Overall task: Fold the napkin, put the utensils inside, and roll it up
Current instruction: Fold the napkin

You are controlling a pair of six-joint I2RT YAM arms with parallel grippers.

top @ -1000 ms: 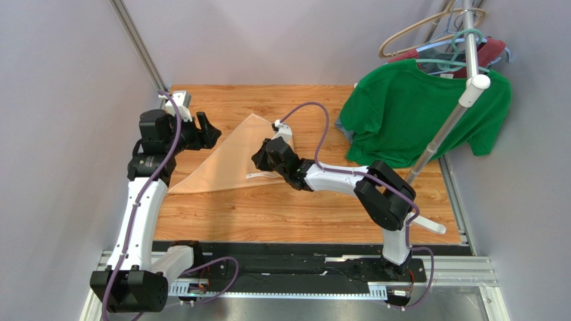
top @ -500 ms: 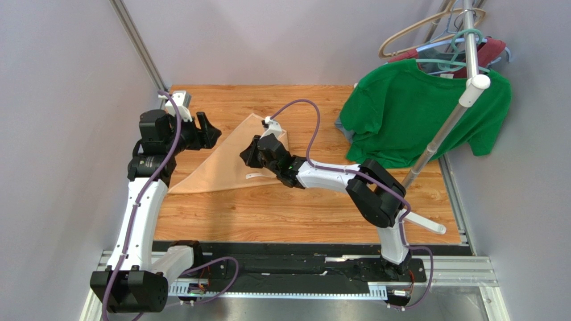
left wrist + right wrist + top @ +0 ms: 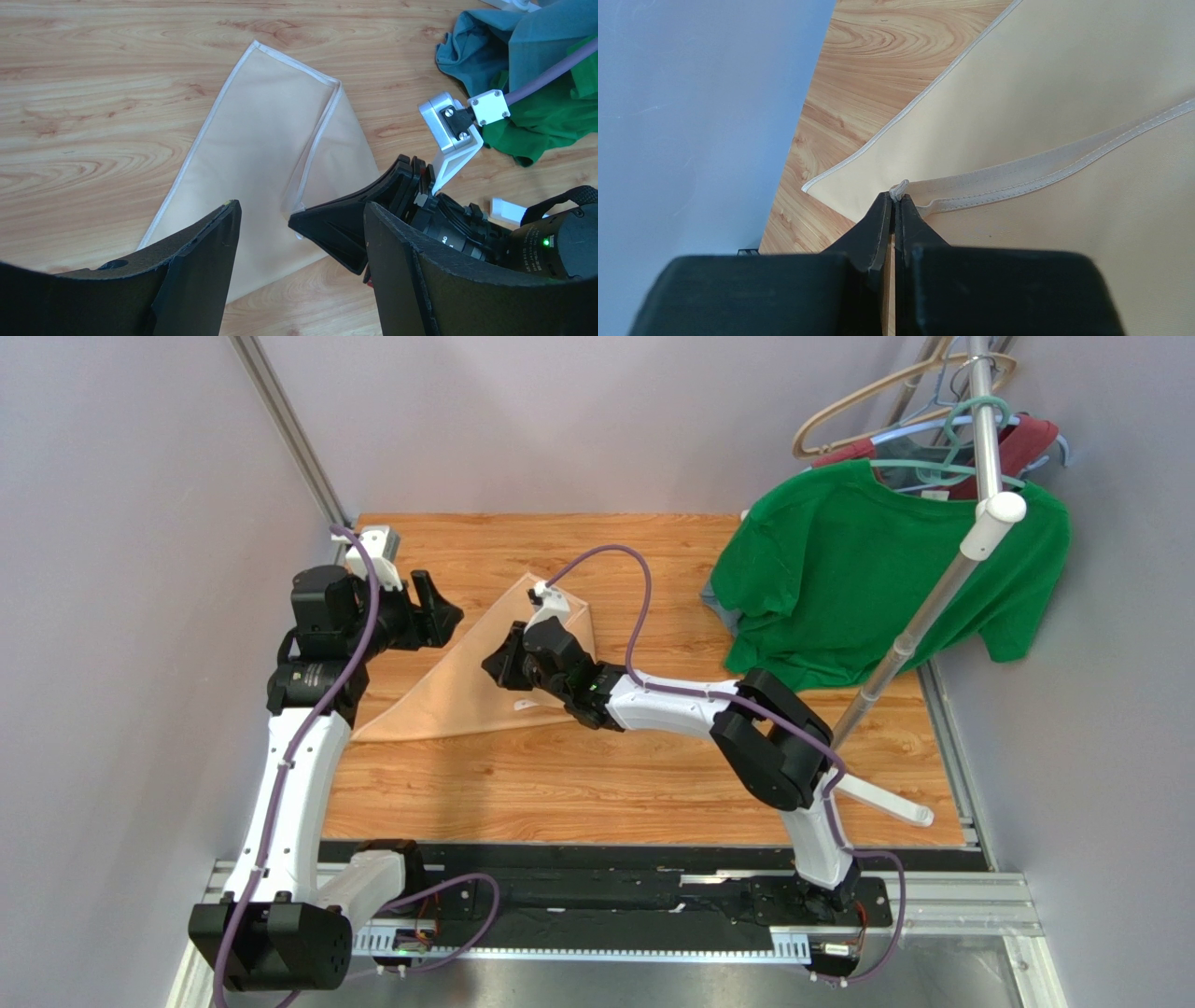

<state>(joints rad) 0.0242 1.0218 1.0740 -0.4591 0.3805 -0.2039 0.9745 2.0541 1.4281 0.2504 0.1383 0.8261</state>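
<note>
Half folding the napkin (image 3: 449, 686) on the surface (image 3: 589, 784), pinching only its corner tip in the closed right pincer (image 3: 894, 199); holding the left pincer (image 3: 439, 613) wide beside the napkin; risking slippage from that thin hold.

The peach-tan napkin (image 3: 446, 682) lies flat on the worktop (image 3: 589, 770), folded over into a rough triangle edged with a pale stitched hem. One hemmed corner of its upper layer sits pinched between the closed fingertips of the right hand (image 3: 894, 204). A small white spoon (image 3: 529, 706) lies just in front of that hand, at the napkin's near edge.
</note>
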